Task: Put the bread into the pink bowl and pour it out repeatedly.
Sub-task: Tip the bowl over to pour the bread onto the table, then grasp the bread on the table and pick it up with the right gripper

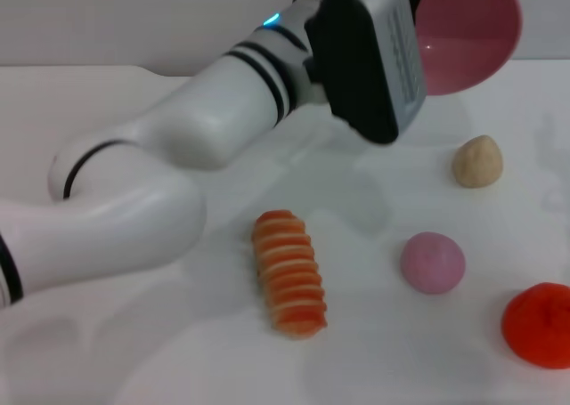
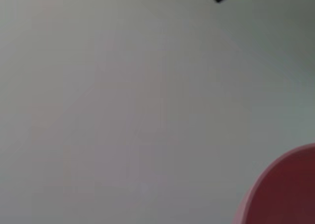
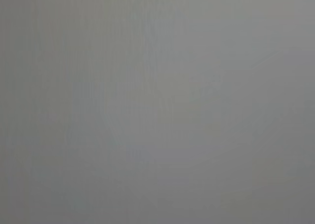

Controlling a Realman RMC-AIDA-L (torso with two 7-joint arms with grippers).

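The bread (image 1: 288, 273), a loaf with orange and cream stripes, lies flat on the white table near the middle, with nothing touching it. The pink bowl (image 1: 472, 31) is raised at the far right and tipped so that its empty inside faces me. My left arm reaches across to it, and my left gripper (image 1: 417, 4) holds the bowl's near rim, mostly hidden behind the dark wrist housing. An edge of the pink bowl (image 2: 285, 194) also shows in the left wrist view. My right gripper is out of view.
A small beige egg-shaped lump (image 1: 477, 161) sits right of centre. A pink ball (image 1: 432, 263) lies right of the bread. A red-orange fruit (image 1: 539, 325) lies at the right edge. The left arm's elbow (image 1: 116, 200) spans the left half of the table.
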